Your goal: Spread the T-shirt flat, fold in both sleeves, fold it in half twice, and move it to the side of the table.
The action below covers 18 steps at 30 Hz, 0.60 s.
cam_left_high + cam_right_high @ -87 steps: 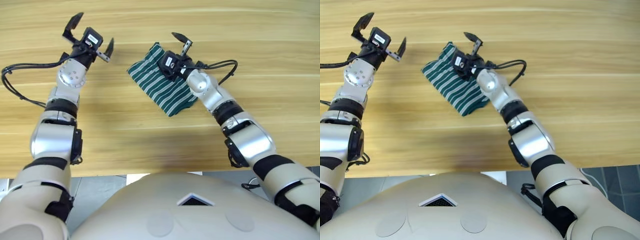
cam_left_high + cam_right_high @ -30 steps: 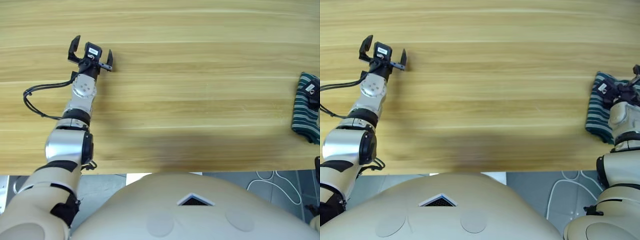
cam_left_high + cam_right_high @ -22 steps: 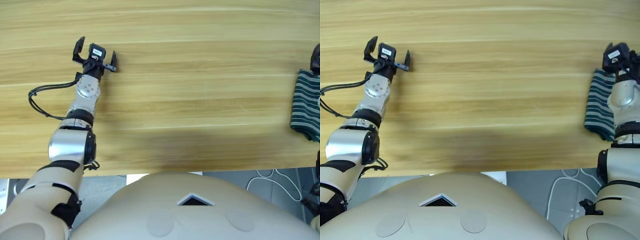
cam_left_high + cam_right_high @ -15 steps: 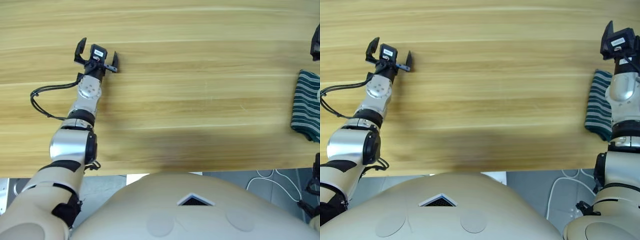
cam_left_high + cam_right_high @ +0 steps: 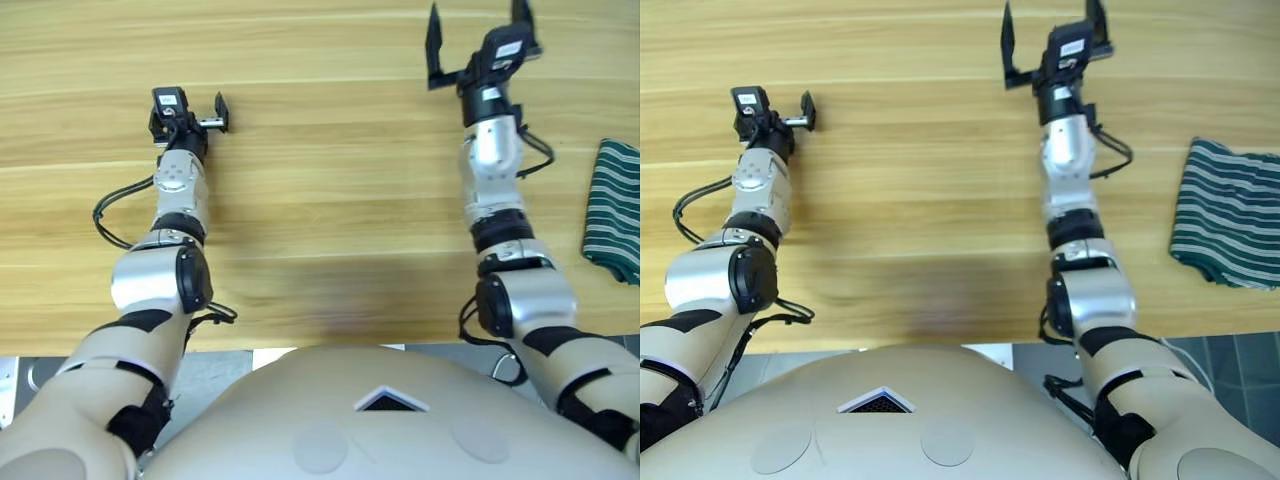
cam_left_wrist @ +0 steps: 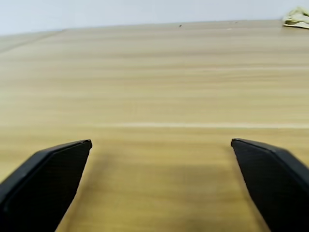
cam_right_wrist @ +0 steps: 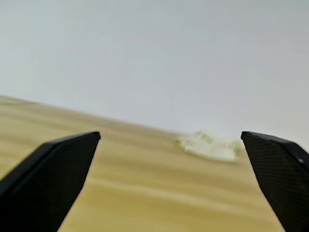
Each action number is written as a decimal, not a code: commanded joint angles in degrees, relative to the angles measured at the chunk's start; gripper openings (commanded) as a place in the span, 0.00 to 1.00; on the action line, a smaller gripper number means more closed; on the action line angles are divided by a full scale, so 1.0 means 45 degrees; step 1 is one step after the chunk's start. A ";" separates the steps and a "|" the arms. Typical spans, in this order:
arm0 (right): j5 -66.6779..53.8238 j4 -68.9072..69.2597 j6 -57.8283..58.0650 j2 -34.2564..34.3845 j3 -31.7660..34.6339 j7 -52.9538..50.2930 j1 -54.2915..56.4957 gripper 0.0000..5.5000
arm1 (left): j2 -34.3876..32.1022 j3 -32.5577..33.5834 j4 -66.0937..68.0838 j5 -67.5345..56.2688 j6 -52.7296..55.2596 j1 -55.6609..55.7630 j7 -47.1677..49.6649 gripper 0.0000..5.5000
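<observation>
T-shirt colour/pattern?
The folded T-shirt is dark green with thin white stripes; clearest in the right eye view.

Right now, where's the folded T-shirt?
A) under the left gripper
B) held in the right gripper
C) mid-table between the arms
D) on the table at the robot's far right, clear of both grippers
D: the folded T-shirt lies on the table at the robot's far right, while the right gripper is open, empty and apart from it.

Silver and cream arms with black joint bands, looped black cables, black tapered jaws
</observation>
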<state>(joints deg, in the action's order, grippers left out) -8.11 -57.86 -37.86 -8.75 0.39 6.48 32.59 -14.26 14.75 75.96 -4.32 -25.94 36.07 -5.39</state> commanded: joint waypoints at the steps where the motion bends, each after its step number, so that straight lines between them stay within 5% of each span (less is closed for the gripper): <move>1: -0.1025 -0.2868 0.0383 0.0301 0.1610 0.1369 0.0592 0.98 | 0.0193 -0.0277 0.0272 0.0638 0.0173 0.0000 0.0679 0.98; 11: 0.0541 -0.4018 0.1335 0.0037 0.1835 0.0047 0.1012 0.98 | -0.0448 -0.2026 0.0349 0.3320 0.0208 -0.0179 0.3899 0.98; 18: 0.0901 -0.4061 0.1618 -0.0050 0.2151 -0.0208 0.1079 0.98 | -0.0334 -0.1409 0.0380 0.2818 0.0433 -0.0017 0.3376 0.98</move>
<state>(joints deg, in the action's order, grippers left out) -4.54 -75.69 -31.62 -8.34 9.25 6.21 36.24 -16.18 8.33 76.37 8.15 -25.88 36.25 10.58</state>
